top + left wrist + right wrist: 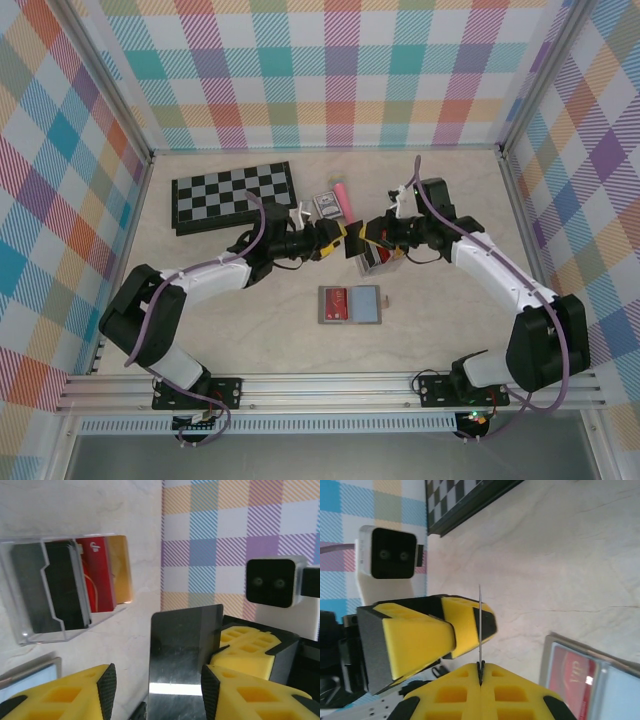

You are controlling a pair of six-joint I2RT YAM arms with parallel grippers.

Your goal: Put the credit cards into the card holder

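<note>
Beige table [250, 330] with chessboard [233, 197], card holder [350, 305]

Card holder [368, 306] before chessboard [233, 197]

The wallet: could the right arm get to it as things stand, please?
Probably yes: the wallet lies open and uncovered on the table close to the right hand, though that hand grips a dark card.

Dark card [185, 645] midair; card holder [366, 308] open
</note>
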